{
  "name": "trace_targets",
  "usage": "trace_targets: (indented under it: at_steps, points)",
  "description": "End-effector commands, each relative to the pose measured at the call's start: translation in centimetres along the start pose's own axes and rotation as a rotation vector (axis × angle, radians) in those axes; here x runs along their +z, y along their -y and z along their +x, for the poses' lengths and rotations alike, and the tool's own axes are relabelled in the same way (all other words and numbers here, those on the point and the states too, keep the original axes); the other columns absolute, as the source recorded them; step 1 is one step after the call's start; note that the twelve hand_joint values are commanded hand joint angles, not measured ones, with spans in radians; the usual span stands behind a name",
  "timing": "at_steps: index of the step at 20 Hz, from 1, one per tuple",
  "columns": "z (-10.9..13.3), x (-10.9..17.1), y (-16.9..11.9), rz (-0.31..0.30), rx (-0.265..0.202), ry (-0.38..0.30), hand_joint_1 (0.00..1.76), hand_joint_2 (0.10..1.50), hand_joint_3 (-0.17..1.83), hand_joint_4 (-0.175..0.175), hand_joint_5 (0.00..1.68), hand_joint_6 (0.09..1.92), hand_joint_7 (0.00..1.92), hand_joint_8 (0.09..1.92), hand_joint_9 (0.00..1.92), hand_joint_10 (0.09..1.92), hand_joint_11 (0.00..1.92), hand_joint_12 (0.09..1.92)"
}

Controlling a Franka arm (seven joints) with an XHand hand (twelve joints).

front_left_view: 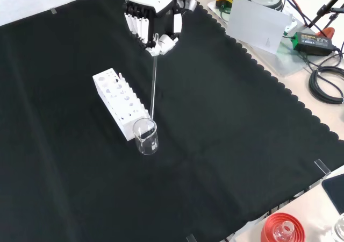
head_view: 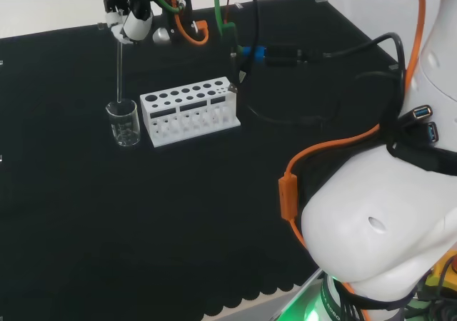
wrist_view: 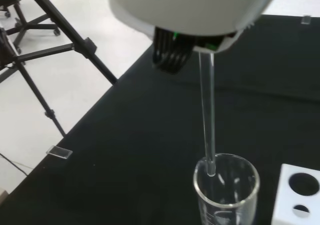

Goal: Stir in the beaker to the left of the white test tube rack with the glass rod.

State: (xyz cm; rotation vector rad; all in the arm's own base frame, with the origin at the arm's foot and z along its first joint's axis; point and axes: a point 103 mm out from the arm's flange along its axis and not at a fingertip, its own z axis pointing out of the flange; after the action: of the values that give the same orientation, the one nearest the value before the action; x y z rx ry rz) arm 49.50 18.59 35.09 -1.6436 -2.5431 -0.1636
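Note:
A clear glass beaker (head_view: 124, 123) stands on the black cloth just left of the white test tube rack (head_view: 189, 110) in the head view. In the front view the beaker (front_left_view: 145, 136) sits at the rack's (front_left_view: 120, 102) near end. The hand (head_view: 128, 20) hovers above the beaker with its fingers curled on the top of a thin glass rod (head_view: 119, 71). The rod (front_left_view: 153, 89) hangs nearly upright from the hand (front_left_view: 156, 19). In the wrist view the rod (wrist_view: 207, 115) ends at the beaker's (wrist_view: 226, 185) rim, its tip just inside the mouth.
Black and orange cables and a blue plug (head_view: 257, 51) lie right of the rack in the head view. A red ribbed stand with a flask (front_left_view: 281, 228) sits at the cloth's near right corner in the front view. A power brick and cables (front_left_view: 317, 48) lie off the cloth.

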Motion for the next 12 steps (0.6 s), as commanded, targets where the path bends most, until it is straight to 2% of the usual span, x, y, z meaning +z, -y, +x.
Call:
trace_targets:
  at_steps: [1, 8, 12]
  points:
    - [0.6, 0.3, -1.0, 0.003, -0.031, -0.013, 1.34, 0.48, 0.97, -0.175, 1.22, 0.73, 1.45, 0.70, 1.66, 0.55, 1.62, 0.57]
    - [0.2, 0.8, -2.0, 0.018, -0.033, -0.020, 1.34, 0.48, 0.96, -0.175, 1.22, 0.72, 1.45, 0.70, 1.66, 0.54, 1.62, 0.58]
    - [-1.1, 1.0, -2.6, 0.029, -0.027, -0.040, 1.34, 0.48, 0.96, -0.175, 1.23, 0.72, 1.45, 0.70, 1.66, 0.54, 1.62, 0.58]
